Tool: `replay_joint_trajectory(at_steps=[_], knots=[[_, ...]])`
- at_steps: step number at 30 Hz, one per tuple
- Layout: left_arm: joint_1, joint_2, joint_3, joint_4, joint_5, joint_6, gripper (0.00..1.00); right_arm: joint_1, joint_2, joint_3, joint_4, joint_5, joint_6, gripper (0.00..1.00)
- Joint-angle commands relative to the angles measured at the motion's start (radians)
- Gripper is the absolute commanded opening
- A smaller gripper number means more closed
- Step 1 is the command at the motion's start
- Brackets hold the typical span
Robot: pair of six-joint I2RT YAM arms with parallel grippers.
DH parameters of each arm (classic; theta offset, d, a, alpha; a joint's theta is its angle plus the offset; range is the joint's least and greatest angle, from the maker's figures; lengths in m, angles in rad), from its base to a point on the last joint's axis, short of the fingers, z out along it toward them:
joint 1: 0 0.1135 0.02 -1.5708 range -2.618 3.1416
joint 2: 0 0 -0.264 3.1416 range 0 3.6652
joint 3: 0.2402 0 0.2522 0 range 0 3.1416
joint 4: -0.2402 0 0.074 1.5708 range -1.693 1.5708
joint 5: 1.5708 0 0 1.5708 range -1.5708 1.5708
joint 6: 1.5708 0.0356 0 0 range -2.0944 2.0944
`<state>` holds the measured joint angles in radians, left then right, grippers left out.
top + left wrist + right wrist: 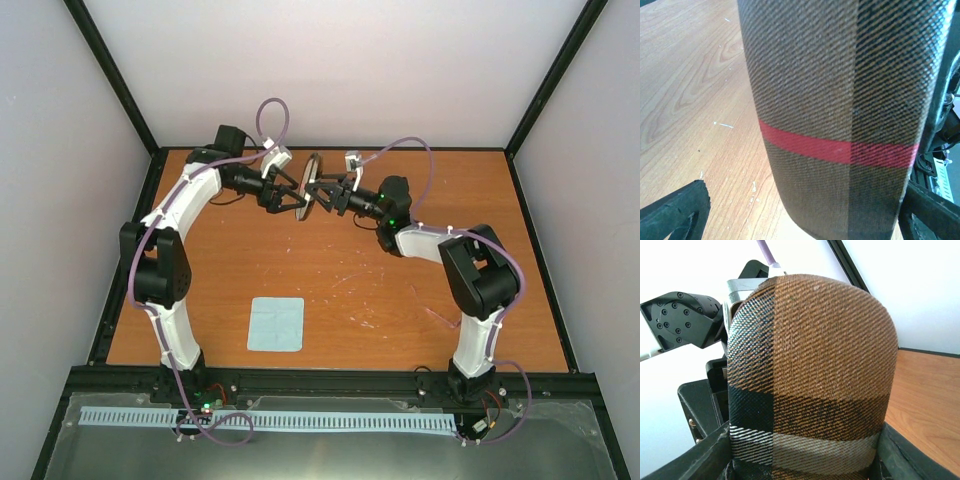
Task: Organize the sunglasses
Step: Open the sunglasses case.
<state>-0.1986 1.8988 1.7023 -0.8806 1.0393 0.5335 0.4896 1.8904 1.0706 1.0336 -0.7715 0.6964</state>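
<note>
1. Case (pixel 313 182): the grey-tan oblong with the red band (pixel 840 150) is raised above the counter (pixel 420 300) at its far middle, between your two arms.
2. Right jaws: closed on the case, with one finger (pixel 705 460) pressed to each side of the fabric.
3. Left jaws: spread wide around the case. The lower-left finger (pixel 675 212) stands clear of it, so it looks like there is no firm grip here.
4. Sunglasses: not visible in any view. You cannot tell whether they lie inside the case.
5. Cloth (pixel 275 324): flat on the counter near the arm bases, well apart from the case.
6. Progress: probably mid-task. You have yet to set the case down, and the cloth appears untouched.
</note>
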Motion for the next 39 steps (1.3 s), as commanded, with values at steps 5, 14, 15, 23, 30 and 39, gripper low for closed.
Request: replay_joint_trajectory(at_steps=[5,14,15,23,30,39], knots=[[0.046,0.039,-0.006,0.043,-0.061,0.049,1.00,0.000,-0.099,-0.032,0.066,-0.079,0.014,0.18],[0.051,0.089,0.007,0.073,-0.095,0.032,0.99,0.000,-0.124,-0.044,0.072,-0.147,0.066,0.16],[0.053,0.093,0.009,0.080,-0.102,0.029,1.00,0.000,-0.133,-0.051,0.068,-0.153,0.066,0.16],[0.082,0.107,0.036,0.104,-0.143,0.015,0.99,-0.003,-0.196,-0.097,-0.027,-0.143,0.003,0.15],[0.095,0.094,0.032,0.109,-0.138,0.005,0.99,-0.007,-0.221,-0.068,-0.310,-0.071,-0.115,0.16],[0.107,0.016,0.019,0.109,-0.025,-0.011,1.00,-0.028,-0.222,-0.051,-0.586,0.220,-0.186,0.16]])
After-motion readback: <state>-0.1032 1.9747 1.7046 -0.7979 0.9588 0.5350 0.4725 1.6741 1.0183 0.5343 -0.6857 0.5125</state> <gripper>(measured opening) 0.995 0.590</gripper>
